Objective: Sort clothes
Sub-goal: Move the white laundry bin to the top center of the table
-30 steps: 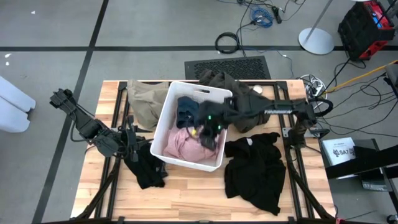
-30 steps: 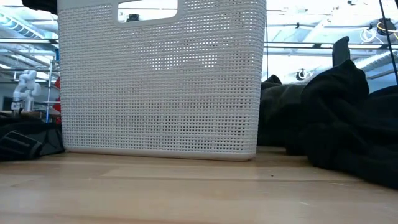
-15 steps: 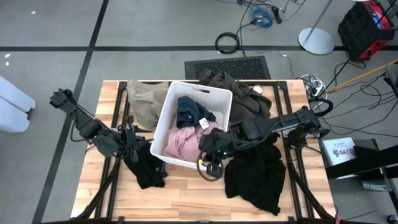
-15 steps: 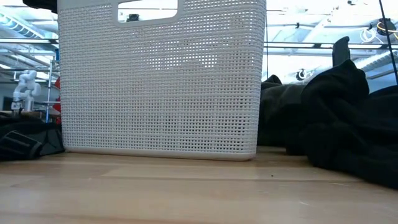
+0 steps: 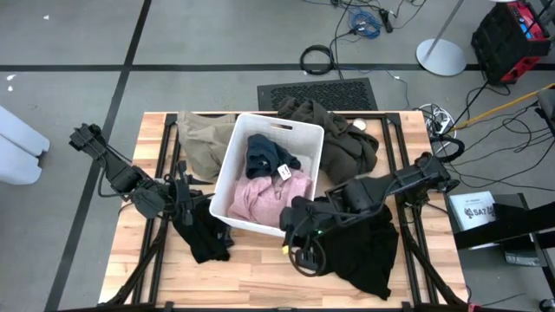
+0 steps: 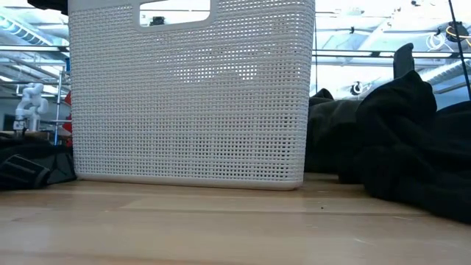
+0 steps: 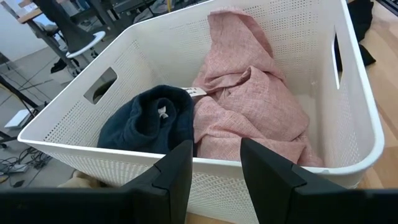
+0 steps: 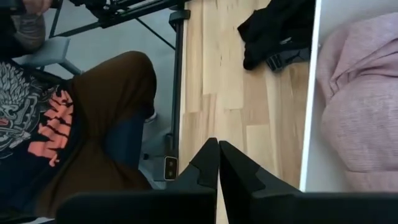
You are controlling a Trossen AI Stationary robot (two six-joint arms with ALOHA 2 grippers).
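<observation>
- Bin (image 5: 227, 165) sits mid-table. Inside it: pink garment (image 5: 258, 198) at the near end, teal garment (image 5: 263, 152) at the far end.
- Outside the bin: tan garment (image 5: 198, 143) on its left, touching the wall; olive garment (image 5: 334, 130) at the far right corner; large black pile (image 5: 364, 243) near right; small black garment (image 5: 206, 230) near left.
- Right gripper (image 5: 299, 251) hangs over bare table just off the bin's near wall, beside the black pile. Fingers (image 8: 208, 165) pressed together, nothing between them.
- Left gripper (image 5: 185, 201) waits at the bin's left wall, above the small black garment. Fingers (image 7: 177, 171) stand apart with a clear gap, nothing held; its wrist view looks into the bin at the pink and teal pieces.
- A seated person's leg (image 8: 109, 99) shows past the table edge, in the right wrist view.
- Risk: right gripper shut and empty, so it must open before any pick; a closed descent would only shove cloth.
- Risk: it is close to the bin's near wall; a swing toward the pink garment could clip the rim and shift the bin.
- Risk: the black pile looks bunched and may be more than one piece; a pinch could lift two at once or drag the heap.
- Risk: both arms flank the bin; reaching in together could make them collide.
</observation>
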